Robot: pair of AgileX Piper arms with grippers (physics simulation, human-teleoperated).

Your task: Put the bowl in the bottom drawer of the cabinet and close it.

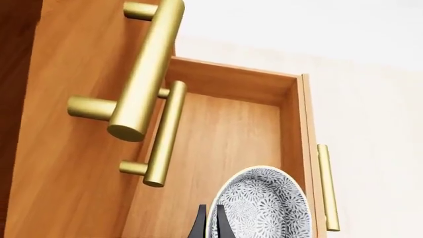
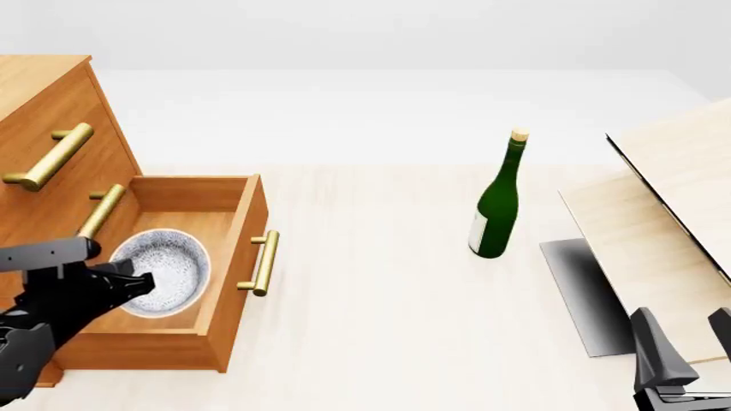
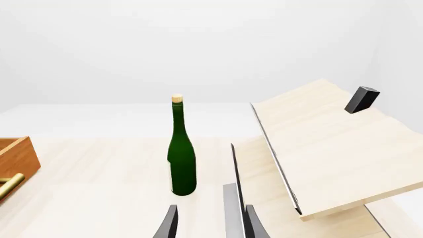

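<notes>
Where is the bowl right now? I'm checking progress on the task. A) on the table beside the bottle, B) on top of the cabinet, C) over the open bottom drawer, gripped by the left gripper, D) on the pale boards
C: the front view shows the bowl within the open bottom drawer, its rim pinched by the left gripper.

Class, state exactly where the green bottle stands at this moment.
In the front view, the green bottle stands upright on the table right of centre, between the open bottom drawer on the left and the tilted pale wood boards on the right.
</notes>
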